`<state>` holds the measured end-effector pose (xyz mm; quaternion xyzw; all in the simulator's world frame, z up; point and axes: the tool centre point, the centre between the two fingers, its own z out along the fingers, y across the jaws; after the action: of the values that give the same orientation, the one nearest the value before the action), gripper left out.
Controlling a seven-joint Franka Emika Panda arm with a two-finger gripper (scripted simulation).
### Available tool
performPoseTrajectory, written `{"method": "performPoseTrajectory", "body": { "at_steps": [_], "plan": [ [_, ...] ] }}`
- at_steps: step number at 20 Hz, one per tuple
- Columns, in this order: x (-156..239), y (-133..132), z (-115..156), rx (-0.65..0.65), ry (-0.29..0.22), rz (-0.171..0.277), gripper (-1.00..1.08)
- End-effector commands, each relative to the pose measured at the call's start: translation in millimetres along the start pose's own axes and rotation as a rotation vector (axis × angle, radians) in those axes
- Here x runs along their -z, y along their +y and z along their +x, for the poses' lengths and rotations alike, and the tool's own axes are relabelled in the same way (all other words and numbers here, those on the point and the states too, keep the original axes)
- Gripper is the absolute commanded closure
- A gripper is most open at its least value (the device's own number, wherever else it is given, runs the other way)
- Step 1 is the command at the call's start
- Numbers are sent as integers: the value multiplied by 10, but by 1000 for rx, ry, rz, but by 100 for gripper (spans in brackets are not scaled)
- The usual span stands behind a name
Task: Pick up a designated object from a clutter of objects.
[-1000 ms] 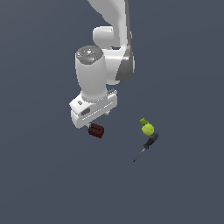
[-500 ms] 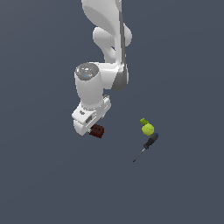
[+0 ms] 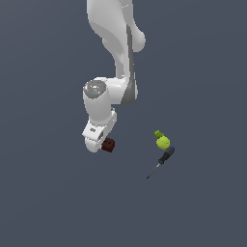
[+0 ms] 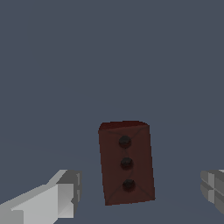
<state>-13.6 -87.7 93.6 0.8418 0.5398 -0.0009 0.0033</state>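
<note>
Wrist view shows the brick (image 4: 127, 164) from above — a dark maroon-brown rectangular block with three dark round studs in a single row along its length, its top face a little tilted against the frame. It lies flat on the plain grey floor (image 4: 109, 65). The hand (image 4: 140, 192) is spread wide: one grey finger (image 4: 57, 197) stands to one side of the brick and the other finger (image 4: 212, 188) well off to the other side, and neither touches it, so it grips nothing.

In the exterior view the white arm (image 3: 113, 58) reaches down, and the brick (image 3: 108, 144) sits right at the low end of the hand (image 3: 99, 140). Well apart, toward the exterior view's right, lie a ball (image 3: 163, 142), a small green piece (image 3: 157, 133) touching it, and a screwdriver (image 3: 161, 161) — clustered together.
</note>
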Motion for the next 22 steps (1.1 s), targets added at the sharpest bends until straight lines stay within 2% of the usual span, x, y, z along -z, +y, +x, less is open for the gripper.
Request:
{"method": "performPoseTrajectory", "body": {
  "at_steps": [1, 14, 22],
  "plan": [
    [-67, -18, -21, 36, 2, 1, -92],
    [-187, -50, -53, 83, 5, 5, -92],
    [-496, -62, -51, 86, 5, 4, -92]
  ]
}}
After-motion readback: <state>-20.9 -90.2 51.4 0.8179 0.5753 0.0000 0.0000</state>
